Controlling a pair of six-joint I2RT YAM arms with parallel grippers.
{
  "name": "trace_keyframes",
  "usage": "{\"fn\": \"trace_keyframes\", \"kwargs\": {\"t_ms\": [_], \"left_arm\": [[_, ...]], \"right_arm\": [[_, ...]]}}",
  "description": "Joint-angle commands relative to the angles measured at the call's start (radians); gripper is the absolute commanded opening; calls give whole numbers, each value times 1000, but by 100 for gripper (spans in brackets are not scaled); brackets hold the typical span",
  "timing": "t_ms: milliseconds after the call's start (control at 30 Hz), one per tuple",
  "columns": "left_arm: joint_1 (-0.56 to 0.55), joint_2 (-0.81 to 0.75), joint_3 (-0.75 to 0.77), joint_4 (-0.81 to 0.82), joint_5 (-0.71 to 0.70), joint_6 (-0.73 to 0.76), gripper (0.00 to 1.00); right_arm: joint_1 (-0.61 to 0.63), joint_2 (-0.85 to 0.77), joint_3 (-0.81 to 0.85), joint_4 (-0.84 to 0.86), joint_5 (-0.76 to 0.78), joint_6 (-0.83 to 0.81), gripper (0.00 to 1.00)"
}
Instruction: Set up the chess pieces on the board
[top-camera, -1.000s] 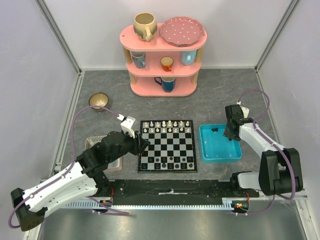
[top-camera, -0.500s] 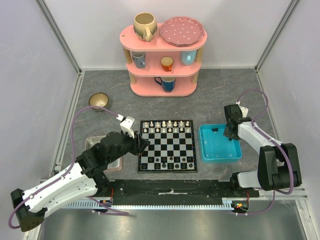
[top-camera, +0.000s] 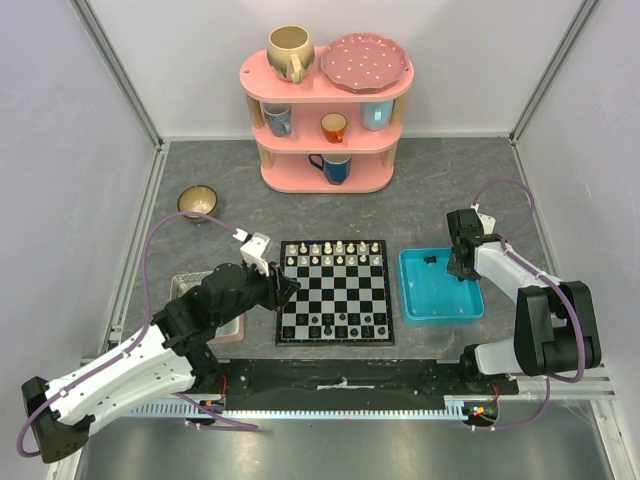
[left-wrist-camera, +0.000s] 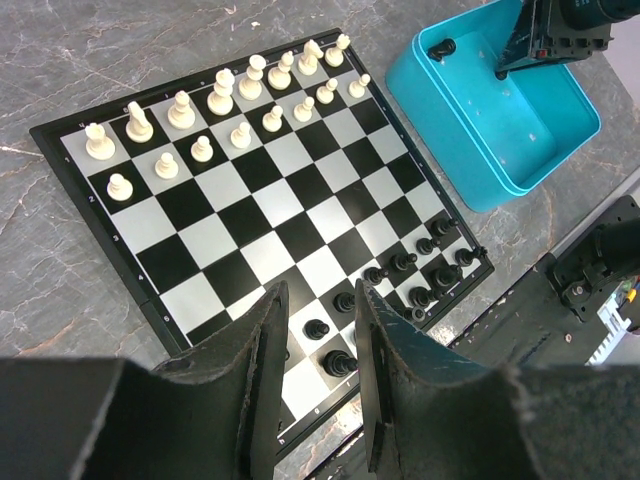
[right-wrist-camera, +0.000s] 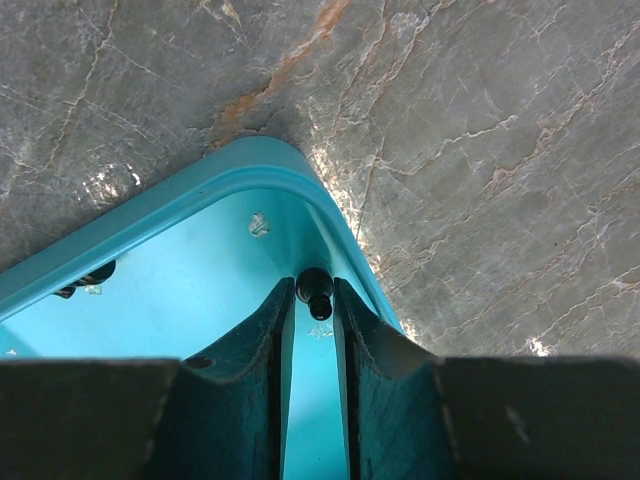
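The board (top-camera: 335, 290) lies at the table's middle. Cream-white chess pieces (top-camera: 330, 250) fill its far two rows, and black ones (top-camera: 345, 322) stand along the near rows. In the left wrist view the board (left-wrist-camera: 250, 220) shows both the white (left-wrist-camera: 220, 100) and black pieces (left-wrist-camera: 420, 270). My left gripper (left-wrist-camera: 320, 295) is open and empty above the board's left side. My right gripper (right-wrist-camera: 312, 292) is down in the far right corner of the blue tray (right-wrist-camera: 180, 290), closing on a black chess piece (right-wrist-camera: 314, 281). Another black piece (right-wrist-camera: 88, 278) lies in the tray.
The blue tray (top-camera: 440, 310) sits right of the board. A pink shelf (top-camera: 325, 120) with cups and a plate stands at the back. A small bowl (top-camera: 197, 200) is at the far left. A pink-rimmed grey tray (top-camera: 190, 285) lies partly under my left arm.
My right gripper has sunk slightly. My left arm has stayed still.
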Motion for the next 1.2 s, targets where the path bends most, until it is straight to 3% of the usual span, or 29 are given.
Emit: {"fn": "trace_keyframes", "kwargs": {"t_ms": [0,433,633,833,1167], "left_arm": [[6,-2,-3,46,7,-6,39],[6,0,-3,45,6,-4,40],[6,9,0,48,10,-3,40],[6,9,1,48,13,-1,40],[9,70,65,-41,-13,-27,39]], "right_arm": [[-7,11,7,35,39,-6,28],[-7,29,10,52,49,-14,21],[-5,11,12,53,20,-23,13],[-7,-73,21,14,-26,-31,0],[55,-299,93,-170,-127,-2,0]]}}
